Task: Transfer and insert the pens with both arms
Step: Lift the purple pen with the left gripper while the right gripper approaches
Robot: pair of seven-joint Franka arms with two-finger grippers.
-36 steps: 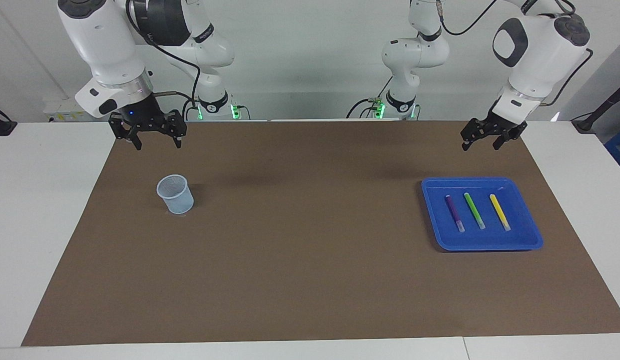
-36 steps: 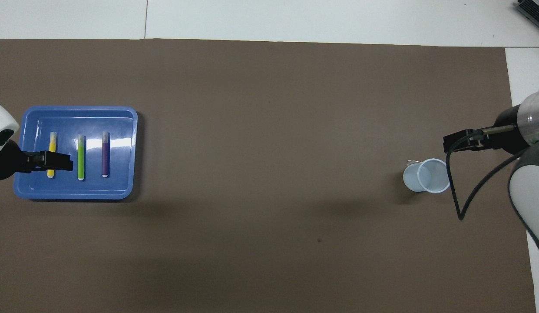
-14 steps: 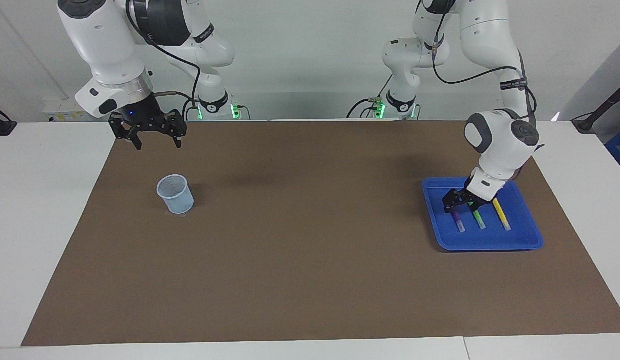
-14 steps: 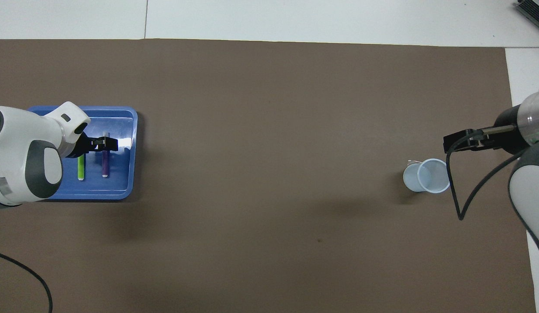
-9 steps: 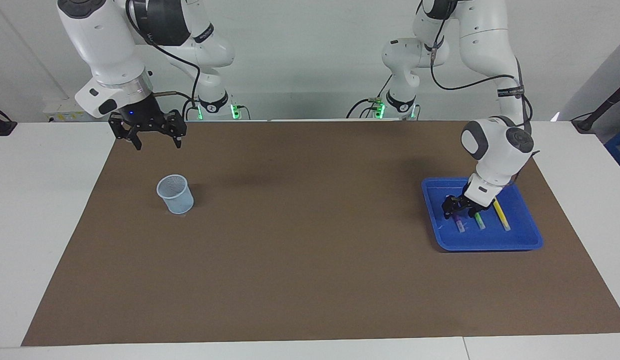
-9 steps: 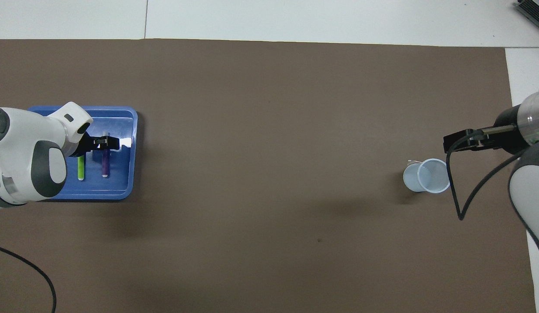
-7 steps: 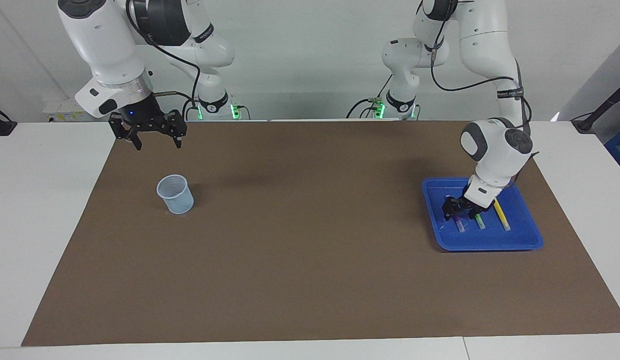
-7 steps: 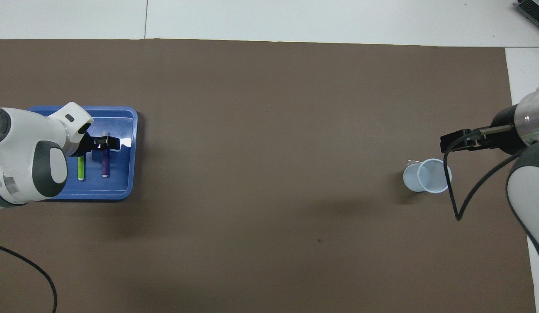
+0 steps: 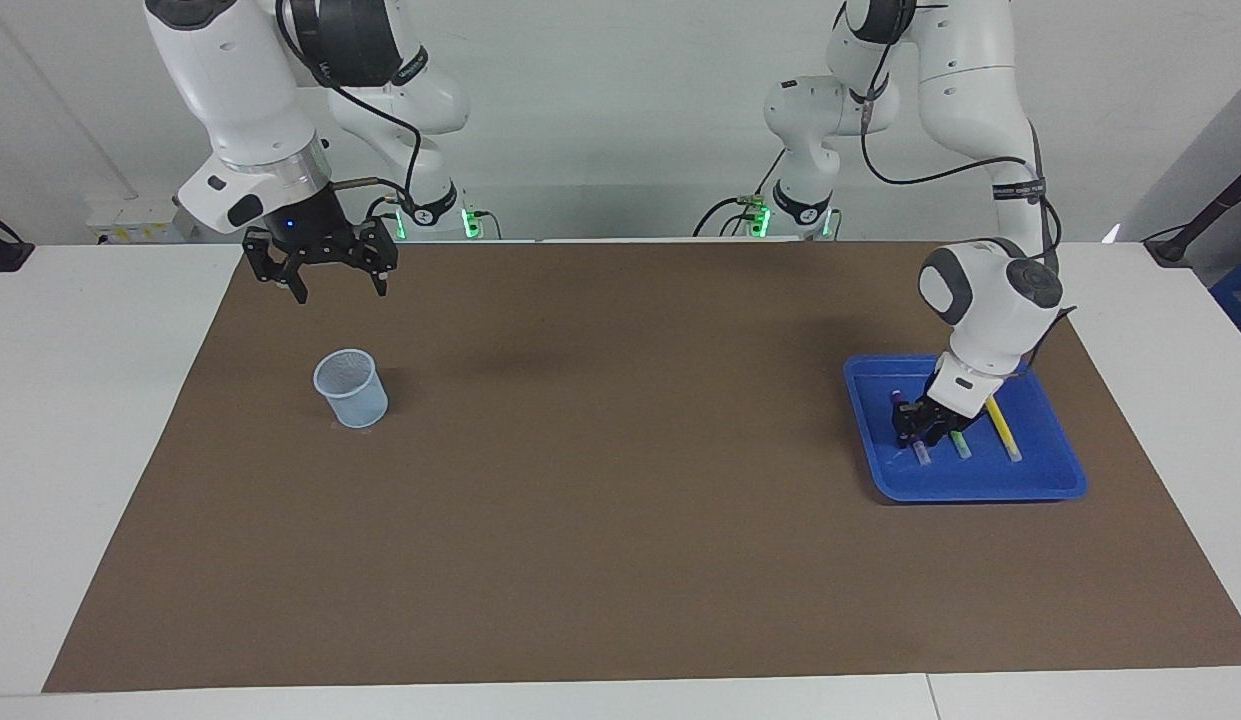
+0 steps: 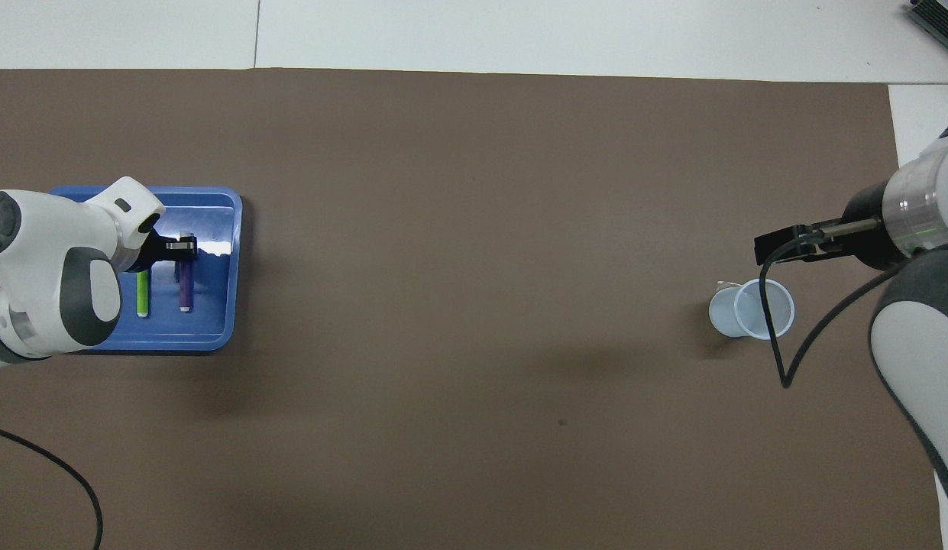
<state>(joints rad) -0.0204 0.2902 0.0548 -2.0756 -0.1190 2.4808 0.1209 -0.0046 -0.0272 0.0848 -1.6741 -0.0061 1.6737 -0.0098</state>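
The three pens lie side by side in a blue tray [image 9: 980,487] at the left arm's end of the table. My left gripper [image 9: 918,436] is down in the tray and closing around the purple pen [image 9: 920,452], which still lies on the tray floor. The green pen [image 9: 961,447] and yellow pen [image 9: 1005,435] lie beside it. In the overhead view the left gripper [image 10: 185,246] sits on the purple pen [image 10: 185,292], the green pen [image 10: 142,296] shows, and the arm hides the yellow one. My right gripper [image 9: 332,288] hangs open and empty over the mat by the cup.
A pale blue mesh cup [image 9: 351,390] stands upright on the brown mat [image 9: 620,500] at the right arm's end, also seen in the overhead view [image 10: 751,308]. A black cable from the right arm loops over the cup in the overhead view.
My left gripper came down from above the tray's edge onto the purple pen and its fingers are closing around it. My right gripper shifted a little toward the table's middle.
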